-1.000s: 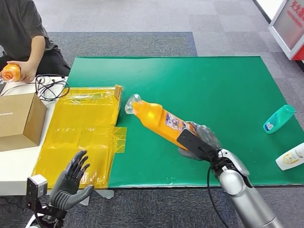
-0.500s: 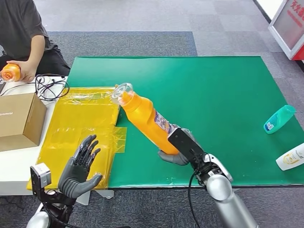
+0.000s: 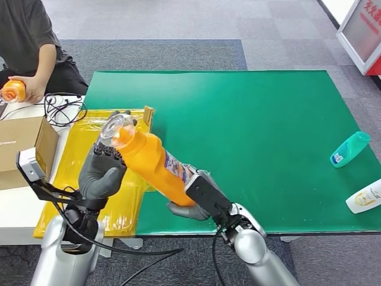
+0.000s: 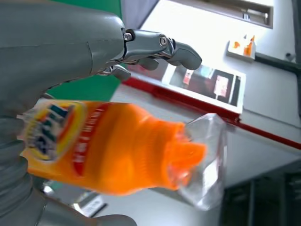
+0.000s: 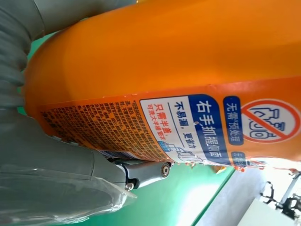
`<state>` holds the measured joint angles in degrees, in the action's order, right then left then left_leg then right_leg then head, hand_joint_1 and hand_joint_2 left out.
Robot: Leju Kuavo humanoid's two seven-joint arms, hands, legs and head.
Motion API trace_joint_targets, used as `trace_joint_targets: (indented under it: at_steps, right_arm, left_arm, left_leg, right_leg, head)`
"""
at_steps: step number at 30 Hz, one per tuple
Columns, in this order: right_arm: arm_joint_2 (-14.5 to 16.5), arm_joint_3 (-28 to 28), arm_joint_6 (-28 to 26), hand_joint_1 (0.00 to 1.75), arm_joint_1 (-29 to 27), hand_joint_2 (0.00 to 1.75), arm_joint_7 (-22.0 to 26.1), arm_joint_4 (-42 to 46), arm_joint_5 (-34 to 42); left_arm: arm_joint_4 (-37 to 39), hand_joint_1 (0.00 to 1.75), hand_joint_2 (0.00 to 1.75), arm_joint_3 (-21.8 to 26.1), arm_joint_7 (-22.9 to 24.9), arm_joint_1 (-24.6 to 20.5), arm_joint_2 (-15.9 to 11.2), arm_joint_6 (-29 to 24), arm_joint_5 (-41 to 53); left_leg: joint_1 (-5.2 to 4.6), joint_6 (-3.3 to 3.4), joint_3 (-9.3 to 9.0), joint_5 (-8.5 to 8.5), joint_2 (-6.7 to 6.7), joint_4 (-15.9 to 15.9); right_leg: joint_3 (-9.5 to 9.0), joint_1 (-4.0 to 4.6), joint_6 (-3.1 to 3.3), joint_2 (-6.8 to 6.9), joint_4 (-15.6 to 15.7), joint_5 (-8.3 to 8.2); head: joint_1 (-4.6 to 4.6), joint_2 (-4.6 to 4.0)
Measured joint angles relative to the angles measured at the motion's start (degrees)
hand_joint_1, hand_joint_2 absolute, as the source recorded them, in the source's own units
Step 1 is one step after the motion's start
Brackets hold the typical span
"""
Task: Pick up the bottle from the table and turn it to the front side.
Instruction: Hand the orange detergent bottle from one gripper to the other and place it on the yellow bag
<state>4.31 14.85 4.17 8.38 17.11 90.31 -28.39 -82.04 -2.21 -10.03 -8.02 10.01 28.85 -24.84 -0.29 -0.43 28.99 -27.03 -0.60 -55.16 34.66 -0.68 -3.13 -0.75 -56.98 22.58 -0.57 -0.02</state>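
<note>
In the head view my right hand (image 3: 194, 199) grips the base of an orange bottle (image 3: 152, 162), which is lifted off the green mat (image 3: 269, 113) and slants up to the left, its clear cap (image 3: 112, 126) leading. The right wrist view has the bottle (image 5: 170, 70) close up, back label with small print facing the camera, and a fingertip (image 5: 142, 170) pressed under it. My left hand (image 3: 102, 170) is raised at the bottle's neck, fingers reaching behind the cap. In the left wrist view the bottle (image 4: 117, 146) lies across the palm while a finger (image 4: 160, 47) stretches out clear of it.
At the far left sits a person holding a small orange bottle (image 3: 13, 90). A cardboard box (image 3: 24, 149), cables (image 3: 65, 108) and a yellow plastic sheet (image 3: 85, 152) lie on the left. On the mat's right edge lie a teal bottle (image 3: 349, 148) and a white bottle (image 3: 365, 196).
My right hand has carried the bottle left and upward, off the mat. My left hand has risen from below the table edge to meet the bottle's neck.
</note>
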Motion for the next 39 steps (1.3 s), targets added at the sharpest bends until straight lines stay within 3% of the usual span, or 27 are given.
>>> trace_joint_targets:
  at_steps: [8, 17, 24, 31, 32, 33, 36, 37, 39]
  right_arm:
    - [0.0, 3.3, -2.9, 1.75, -1.8, 1.75, 4.1, -0.6, -3.3]
    - [-0.2, 3.6, -3.8, 1.75, -2.7, 1.75, 5.4, -1.5, -4.9]
    - [-0.8, 3.3, -4.6, 1.75, -2.7, 1.75, 6.3, -2.8, -7.5]
    - [-1.0, 3.7, -7.6, 1.75, -2.7, 1.75, 5.9, -4.4, -13.9]
    - [-1.1, 3.7, -7.7, 1.75, -2.7, 1.75, 5.8, -4.6, -14.5]
    - [-1.1, 3.7, -7.9, 1.75, -2.7, 1.75, 5.7, -4.7, -15.0]
    - [-1.2, 3.7, -8.3, 1.75, -2.8, 1.75, 5.8, -5.3, -15.8]
    - [-1.2, 3.7, -8.4, 1.75, -2.7, 1.75, 5.8, -5.3, -16.0]
    - [-1.2, 3.7, -8.5, 1.75, -2.7, 1.75, 5.8, -5.4, -16.3]
  left_arm:
    - [2.5, 0.0, 1.75, -4.3, 3.3, -3.1, 0.2, -1.2, -9.0]
    - [4.4, 0.0, 1.75, -7.4, 7.0, -4.0, -0.7, -1.9, -6.9]
    - [4.7, 0.0, 1.75, -12.1, 7.1, -4.6, -4.7, -0.7, -2.0]
    - [4.9, 0.0, 1.75, -16.5, 6.7, -6.5, -10.6, 0.2, 2.2]
    - [4.8, 0.06, 1.75, -17.0, 6.6, -6.7, -11.2, 0.0, 3.0]
    - [4.8, 0.38, 1.75, -17.4, 6.5, -6.8, -11.8, -0.2, 3.8]
    - [4.7, 1.63, 1.75, -18.7, 5.6, -6.7, -13.2, -1.4, 7.2]
    - [4.6, 1.75, 1.75, -19.0, 5.3, -6.6, -13.5, -2.0, 8.7]
    - [4.0, 1.75, 1.75, -19.4, 5.1, -6.5, -13.8, -3.2, 11.4]
  left_leg:
    - [-0.01, 0.01, 0.01, -0.02, 0.0, 0.0]
    - [0.0, 0.01, 0.01, -0.01, 0.0, 0.0]
    - [0.0, 0.01, 0.04, -0.02, 0.0, 0.0]
    - [0.02, 0.01, 0.05, -0.01, -0.01, 0.0]
    - [0.02, 0.01, 0.05, 0.0, -0.01, 0.0]
    - [0.02, 0.01, 0.05, 0.0, -0.01, 0.0]
    - [0.02, 0.01, 0.05, 0.0, -0.01, 0.0]
    - [0.01, 0.01, 0.05, 0.0, -0.01, 0.0]
    - [0.01, 0.01, 0.06, -0.01, -0.02, 0.0]
  right_leg:
    - [0.01, -0.01, 0.0, 0.0, 0.0, 0.0]
    - [0.0, 0.0, 0.0, 0.0, 0.0, 0.0]
    - [0.0, -0.01, 0.0, 0.0, 0.0, 0.0]
    - [-0.01, 0.0, 0.0, 0.01, 0.0, 0.0]
    - [-0.01, 0.0, 0.0, 0.01, 0.0, 0.0]
    - [-0.01, 0.0, 0.0, 0.01, 0.0, 0.0]
    - [-0.01, 0.0, 0.0, 0.01, 0.0, 0.0]
    - [-0.01, 0.0, 0.0, 0.01, 0.0, 0.0]
    - [-0.01, -0.01, 0.0, 0.02, 0.0, 0.0]
  head:
    - [0.0, 0.0]
    - [0.0, 0.0]
    - [0.01, 0.0]
    - [0.02, 0.0]
    - [0.01, 0.0]
    - [0.02, 0.0]
    - [0.01, 0.0]
    - [0.01, 0.0]
    - [0.0, 0.0]
